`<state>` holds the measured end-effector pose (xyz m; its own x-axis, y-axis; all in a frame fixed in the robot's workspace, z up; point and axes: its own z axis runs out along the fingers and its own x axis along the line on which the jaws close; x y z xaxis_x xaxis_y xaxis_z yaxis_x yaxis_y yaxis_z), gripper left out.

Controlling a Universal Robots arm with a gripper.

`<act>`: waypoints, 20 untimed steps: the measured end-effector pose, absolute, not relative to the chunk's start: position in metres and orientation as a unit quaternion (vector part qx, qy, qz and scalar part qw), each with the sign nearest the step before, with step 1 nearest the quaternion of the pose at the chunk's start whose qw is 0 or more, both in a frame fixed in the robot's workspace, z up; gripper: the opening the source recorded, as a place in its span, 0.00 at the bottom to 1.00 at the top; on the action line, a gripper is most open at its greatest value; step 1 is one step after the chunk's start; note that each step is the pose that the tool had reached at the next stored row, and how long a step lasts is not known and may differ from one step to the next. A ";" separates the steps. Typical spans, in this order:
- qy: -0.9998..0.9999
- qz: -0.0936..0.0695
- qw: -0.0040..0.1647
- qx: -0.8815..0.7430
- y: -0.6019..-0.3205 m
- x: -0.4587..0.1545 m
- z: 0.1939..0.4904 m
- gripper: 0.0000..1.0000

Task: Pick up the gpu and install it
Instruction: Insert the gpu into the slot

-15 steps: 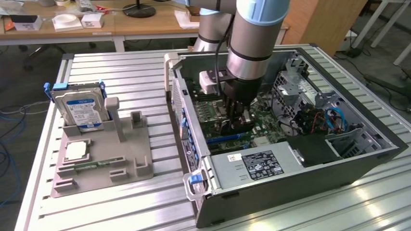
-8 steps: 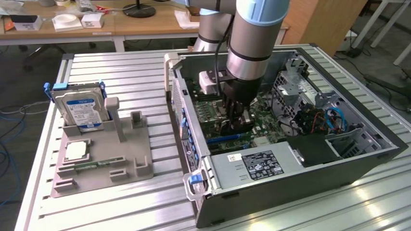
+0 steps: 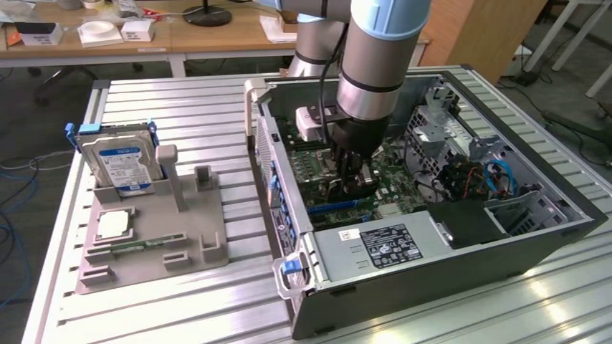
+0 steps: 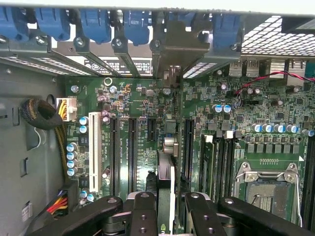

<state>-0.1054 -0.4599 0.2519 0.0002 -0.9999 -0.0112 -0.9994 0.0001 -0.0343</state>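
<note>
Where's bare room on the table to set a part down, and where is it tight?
Free: ribbed table between the hard drive and the case, behind the gray fixture; also the strip before the fixture. Crowded: inside the case, where the gripper holds the gpu edge-on over the motherboard slots.

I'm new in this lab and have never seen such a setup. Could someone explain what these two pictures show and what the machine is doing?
A robot arm reaches down into an open computer case on a metal table. One picture comes from a camera off to the side, the other from a camera on the arm's wrist, looking down at the green motherboard. The gripper is shut on the gpu, a thin card seen edge-on, held upright over the long black slots. Beside the case, a grey parts holder carries a silver hard drive, standing upright.
</note>
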 end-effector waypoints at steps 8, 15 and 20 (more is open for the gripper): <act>0.707 -0.008 0.016 -0.707 -0.460 -0.105 0.250 0.27; 0.707 -0.008 0.016 -0.707 -0.460 -0.105 0.248 0.27; 0.707 -0.008 0.016 -0.707 -0.460 -0.105 0.247 0.27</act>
